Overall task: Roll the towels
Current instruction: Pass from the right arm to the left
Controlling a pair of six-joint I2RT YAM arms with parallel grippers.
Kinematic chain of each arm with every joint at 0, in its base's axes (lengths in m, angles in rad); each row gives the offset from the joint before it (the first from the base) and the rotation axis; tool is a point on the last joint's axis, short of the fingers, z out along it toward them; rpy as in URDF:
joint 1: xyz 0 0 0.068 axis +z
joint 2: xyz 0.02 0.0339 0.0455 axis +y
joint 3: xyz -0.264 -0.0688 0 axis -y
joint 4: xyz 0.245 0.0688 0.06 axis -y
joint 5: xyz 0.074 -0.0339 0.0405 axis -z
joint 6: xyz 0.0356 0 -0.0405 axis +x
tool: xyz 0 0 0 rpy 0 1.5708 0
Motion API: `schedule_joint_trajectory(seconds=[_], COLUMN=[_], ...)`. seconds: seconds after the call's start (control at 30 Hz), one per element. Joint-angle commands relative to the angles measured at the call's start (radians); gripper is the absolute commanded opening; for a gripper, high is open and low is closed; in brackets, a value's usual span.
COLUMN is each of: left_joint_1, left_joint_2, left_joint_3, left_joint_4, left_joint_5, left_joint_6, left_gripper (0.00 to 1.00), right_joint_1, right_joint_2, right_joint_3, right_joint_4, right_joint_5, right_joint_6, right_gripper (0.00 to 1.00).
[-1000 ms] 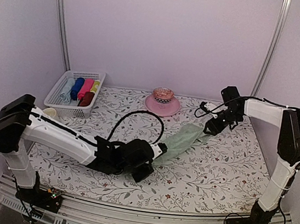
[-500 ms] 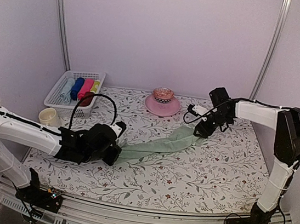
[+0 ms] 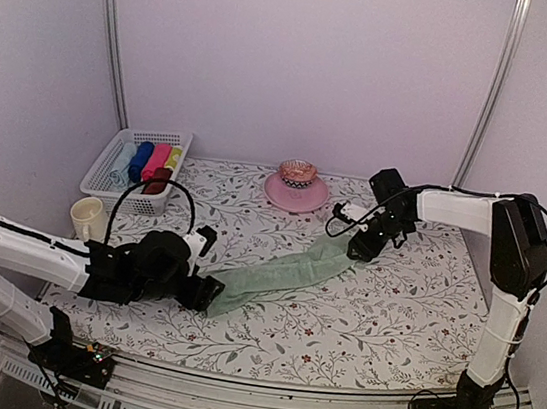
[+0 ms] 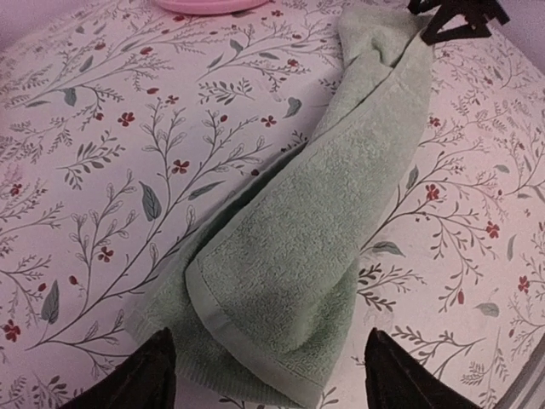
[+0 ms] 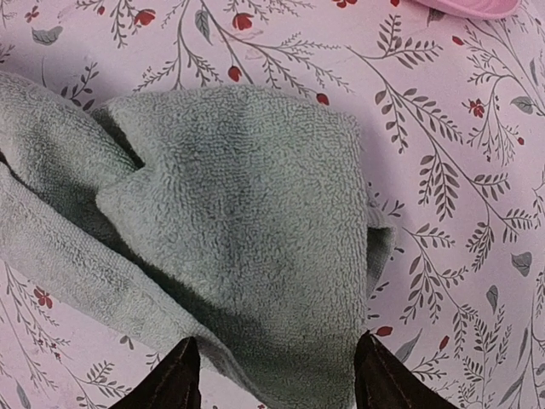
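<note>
Nearest, the left gripper (image 4: 277,375) stands with jaws wide and holds nothing. The hemmed end of the sage green towel (image 4: 315,230) lies loose on the floral table cover (image 4: 111,170) between its fingertips, doubled over itself, so I would flatten this end first, because a roll begun on a crooked fold will likely become a cone. From there the towel runs as a narrow bunched band to the right gripper (image 5: 277,375), whose jaws are also spread above the far corner without pinching it; that arm could best pin this end while the near end is turned tightly.
</note>
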Motion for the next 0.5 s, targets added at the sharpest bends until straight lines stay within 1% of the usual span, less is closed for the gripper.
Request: schedule_joint_trajectory(seconds=[0.0, 0.07, 0.2, 0.27, 0.37, 0.47], left_joint_1=[0.014, 0.032, 0.105, 0.149, 0.218, 0.252], left_joint_2=[-0.022, -0.029, -0.052, -0.072, -0.103, -0.107], left_joint_3=[0.006, -0.006, -0.076, -0.126, -0.211, -0.257], left_joint_4=[0.006, 0.012, 0.081, 0.129, 0.237, 0.312], left_joint_5=[0.011, 0.053, 0.170, 0.220, 0.312, 0.366], left_joint_6=[-0.067, -0.107, -0.191, -0.230, -0.300, -0.351], left_gripper=[0.81, 0.84, 0.84, 0.82, 0.76, 0.74], right_joint_1=[0.004, 0.004, 0.005, 0.004, 0.005, 0.004], right_joint_2=[0.015, 0.012, 0.010, 0.010, 0.012, 0.014], right_joint_3=[-0.003, -0.002, -0.003, -0.004, -0.003, -0.003], right_joint_4=[-0.016, -0.016, -0.016, -0.016, -0.018, -0.017], right_joint_5=[0.023, 0.021, 0.023, 0.020, 0.022, 0.023], right_joint_6=[0.003, 0.004, 0.006, 0.007, 0.010, 0.013], right_gripper=[0.63, 0.63, 0.63, 0.63, 0.63, 0.63])
